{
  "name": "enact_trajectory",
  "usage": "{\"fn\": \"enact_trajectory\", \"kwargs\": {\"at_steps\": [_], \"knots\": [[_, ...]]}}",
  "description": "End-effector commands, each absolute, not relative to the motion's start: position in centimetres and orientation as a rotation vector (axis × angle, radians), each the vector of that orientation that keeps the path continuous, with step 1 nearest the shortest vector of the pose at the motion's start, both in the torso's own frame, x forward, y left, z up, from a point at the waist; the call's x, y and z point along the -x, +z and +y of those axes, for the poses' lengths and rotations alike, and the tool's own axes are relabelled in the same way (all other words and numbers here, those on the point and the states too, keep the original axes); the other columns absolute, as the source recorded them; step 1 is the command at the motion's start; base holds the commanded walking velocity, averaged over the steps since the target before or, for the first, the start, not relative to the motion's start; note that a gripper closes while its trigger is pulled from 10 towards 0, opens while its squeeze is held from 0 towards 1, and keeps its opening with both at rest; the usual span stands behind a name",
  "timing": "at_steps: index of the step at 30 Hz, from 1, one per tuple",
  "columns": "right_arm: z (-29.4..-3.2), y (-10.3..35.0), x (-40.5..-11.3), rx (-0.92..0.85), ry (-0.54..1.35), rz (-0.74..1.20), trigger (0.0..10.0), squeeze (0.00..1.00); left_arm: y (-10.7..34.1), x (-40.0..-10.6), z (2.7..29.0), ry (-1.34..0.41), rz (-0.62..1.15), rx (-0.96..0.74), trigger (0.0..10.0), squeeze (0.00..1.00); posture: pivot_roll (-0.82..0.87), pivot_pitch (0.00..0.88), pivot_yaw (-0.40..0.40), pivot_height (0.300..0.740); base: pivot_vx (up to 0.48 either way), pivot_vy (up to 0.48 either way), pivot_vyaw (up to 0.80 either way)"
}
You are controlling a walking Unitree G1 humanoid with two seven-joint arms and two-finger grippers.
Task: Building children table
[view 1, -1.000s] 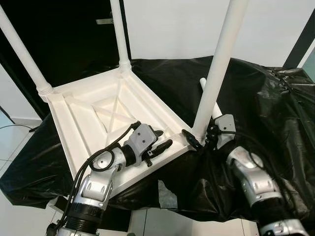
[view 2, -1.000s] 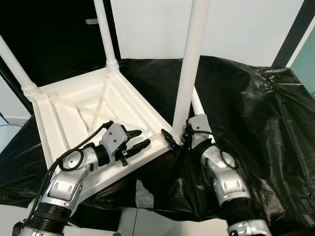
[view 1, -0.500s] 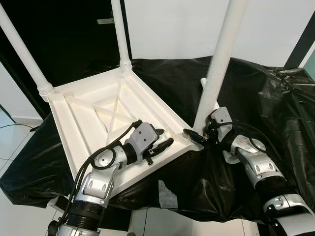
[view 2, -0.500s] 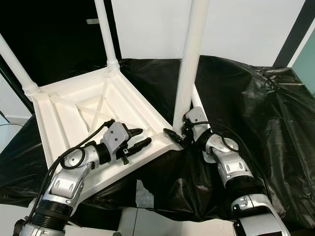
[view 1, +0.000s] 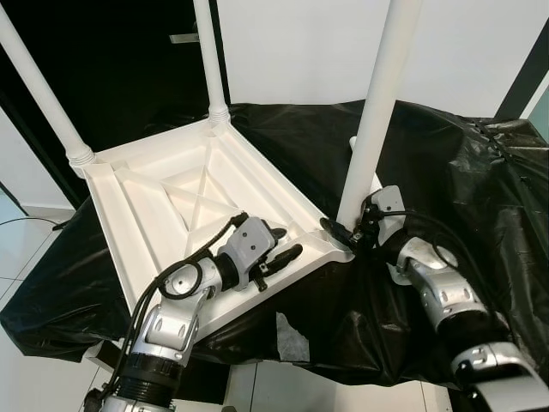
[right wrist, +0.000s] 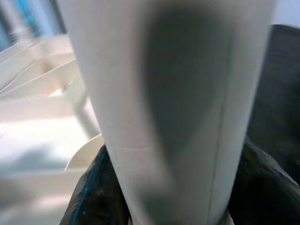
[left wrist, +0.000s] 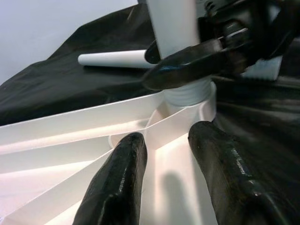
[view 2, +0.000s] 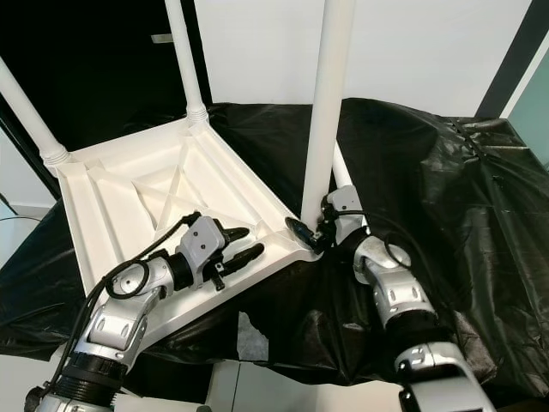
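- Landmark: upturned white table top, lying underside-up on a surface draped in black plastic sheet. All places below are given relative to it.
- Nearest, at its front edge: left gripper rests on the ribbed underside, just inside the front right corner. Fingers are apart, nothing between them; they straddle a rib and point at that corner. No visible shift over the last second; it looks to be bracing the top.
- At the front right corner: right gripper is clamped round the base of the third leg, right above the socket collar. The wrist view shows the leg's white shaft close between the dark fingers.
- Change: over the last second this leg has kept about the same slight lean to the right in its corner. The right forearm has swung slightly out to the right.
- Judgement: leg is seating or being turned home; full engagement with the socket cannot be confirmed.
- Just beyond that corner, on the plastic: a fourth loose leg lies flat, partly hidden behind the standing one.
- Far corners: two legs already fitted, back left and back right.
- Remaining: one leg, front left corner.
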State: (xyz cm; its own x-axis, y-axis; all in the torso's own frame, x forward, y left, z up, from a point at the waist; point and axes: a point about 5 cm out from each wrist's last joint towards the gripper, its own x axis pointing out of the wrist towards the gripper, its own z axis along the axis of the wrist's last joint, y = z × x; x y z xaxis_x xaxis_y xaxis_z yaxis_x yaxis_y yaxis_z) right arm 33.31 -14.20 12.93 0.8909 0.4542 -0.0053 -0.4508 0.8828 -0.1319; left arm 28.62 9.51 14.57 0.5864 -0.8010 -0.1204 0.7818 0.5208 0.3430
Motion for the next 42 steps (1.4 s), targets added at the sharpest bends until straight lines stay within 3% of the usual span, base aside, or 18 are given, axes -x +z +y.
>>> {"fn": "enact_trajectory", "kwargs": {"at_steps": [1,6,8,10,15,25,26,40,41,42], "knots": [[-15.1,11.5,-33.1,0.166,0.386,0.06,0.0,0.0,14.8,-28.8,9.6,-0.854,-0.076,-0.382,10.0,0.0,0.03,0.0,0.0,0.74,0.0,0.0,0.0],[-14.1,11.0,-32.7,0.145,0.238,0.056,0.0,0.0,14.7,-28.6,9.6,-0.862,-0.069,-0.378,10.0,0.0,0.02,0.0,0.008,0.74,0.0,0.0,0.0],[-13.3,10.9,-32.4,0.106,0.065,0.052,10.0,0.0,14.7,-28.5,9.8,-0.866,-0.064,-0.378,10.0,0.0,0.03,0.0,0.016,0.74,0.0,0.0,0.0],[-12.4,10.8,-32.3,0.071,-0.014,0.064,10.0,0.0,14.7,-28.6,10.0,-0.866,-0.061,-0.38,10.0,0.0,0.02,0.0,0.021,0.74,0.0,0.0,0.0],[-11.3,10.9,-32.1,0.06,0.033,0.063,10.0,0.0,14.7,-28.6,10.0,-0.868,-0.06,-0.38,10.0,0.0,0.02,0.0,0.026,0.74,0.0,0.0,0.0],[-12.0,12.2,-31.8,0.033,0.073,-0.022,10.0,0.0,15.0,-28.8,9.9,-0.862,-0.064,-0.393,10.0,0.0,0.03,0.0,0.023,0.74,0.0,0.0,0.0],[-12.2,12.3,-31.7,0.031,0.083,-0.032,10.0,1.0,15.0,-28.9,9.9,-0.86,-0.065,-0.394,10.0,0.0,0.03,0.0,0.022,0.74,0.0,0.0,0.0],[-14.0,12.8,-30.6,0.058,0.419,-0.082,10.0,1.0,15.5,-29.2,10.0,-0.869,-0.077,-0.408,10.0,0.0,0.03,0.0,0.035,0.74,0.0,0.0,0.0],[-14.3,12.9,-30.7,0.074,0.472,-0.077,10.0,0.0,15.5,-29.1,10.0,-0.873,-0.074,-0.409,10.0,0.0,0.03,0.0,0.039,0.74,0.0,0.0,0.0],[-14.6,13.0,-31.1,0.101,0.513,-0.08,10.0,0.0,15.4,-29.1,10.0,-0.877,-0.071,-0.41,10.0,0.0,0.03,0.0,0.043,0.74,0.0,0.0,0.0]]}}
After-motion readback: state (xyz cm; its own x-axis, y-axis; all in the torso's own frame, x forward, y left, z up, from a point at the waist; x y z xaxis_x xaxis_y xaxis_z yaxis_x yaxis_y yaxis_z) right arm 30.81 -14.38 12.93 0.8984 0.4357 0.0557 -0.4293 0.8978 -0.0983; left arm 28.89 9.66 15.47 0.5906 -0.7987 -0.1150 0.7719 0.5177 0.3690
